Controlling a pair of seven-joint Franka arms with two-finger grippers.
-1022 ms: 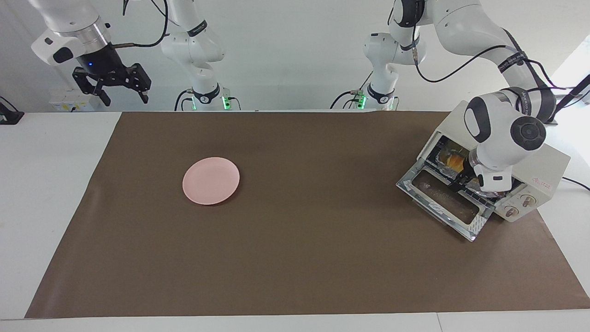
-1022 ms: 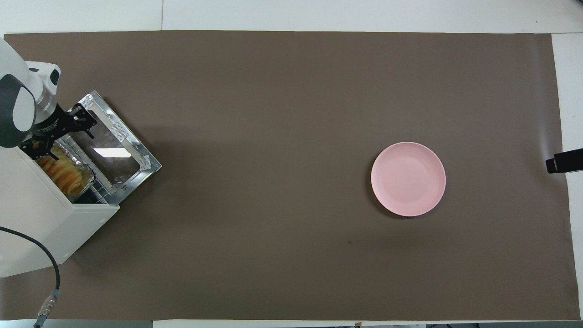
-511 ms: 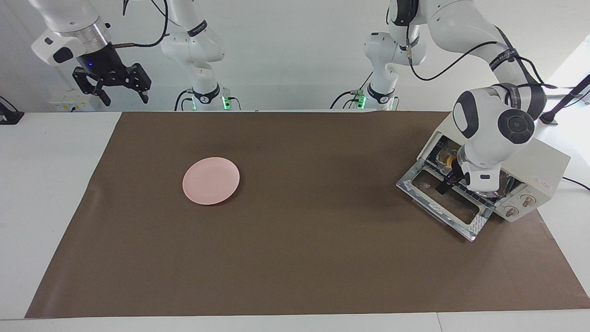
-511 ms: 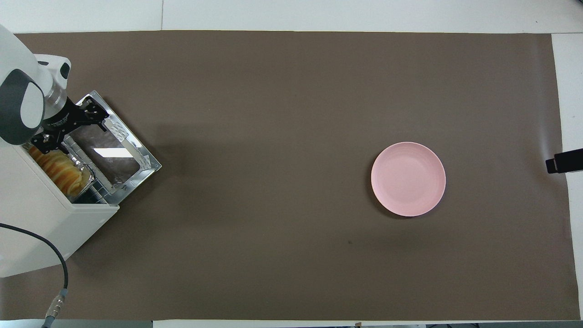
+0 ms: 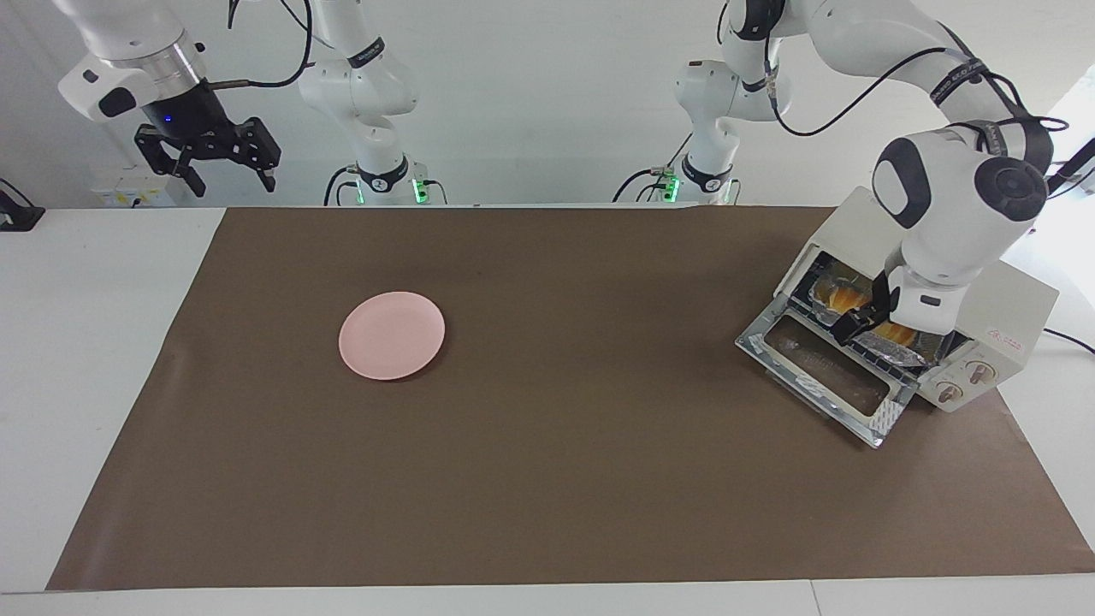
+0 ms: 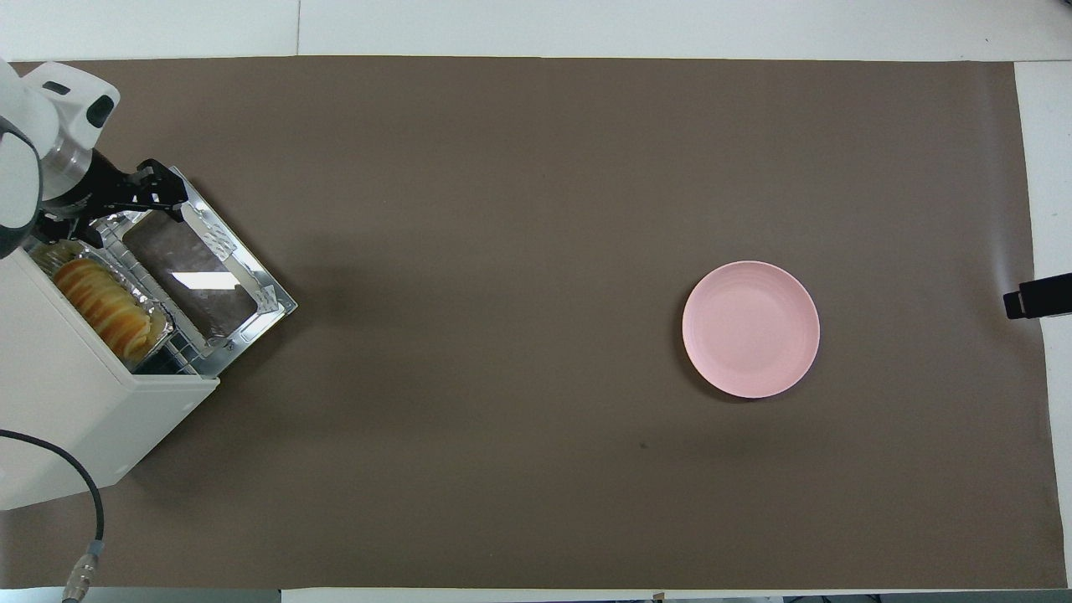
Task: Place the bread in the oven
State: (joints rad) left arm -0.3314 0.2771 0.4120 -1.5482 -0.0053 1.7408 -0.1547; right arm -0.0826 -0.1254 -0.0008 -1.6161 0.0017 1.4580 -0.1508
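The cream-white oven point(image 5: 1014, 299) stands at the left arm's end of the table, and its glass door point(image 5: 821, 376) is dropped open. The bread point(image 5: 843, 298), a row of yellow-orange slices, lies in a foil tray on the rack inside. It also shows in the overhead view point(image 6: 100, 300), with the oven point(image 6: 75, 402) and the door point(image 6: 209, 276). My left gripper point(image 5: 862, 312) is open and empty, raised over the oven's mouth, apart from the bread; in the overhead view the left gripper point(image 6: 113, 205) is over the door's hinge end. My right gripper point(image 5: 214, 158) waits open, high over the right arm's end.
A round pink plate point(image 5: 392, 334) lies on the brown mat toward the right arm's end, also seen from overhead point(image 6: 750, 328). The crinkled foil tray point(image 6: 159, 322) holds the bread. A black cable point(image 6: 92, 502) runs from the oven.
My left gripper has drawn back out of the oven's mouth and risen, leaving the bread and tray on the rack. The right arm has not moved.
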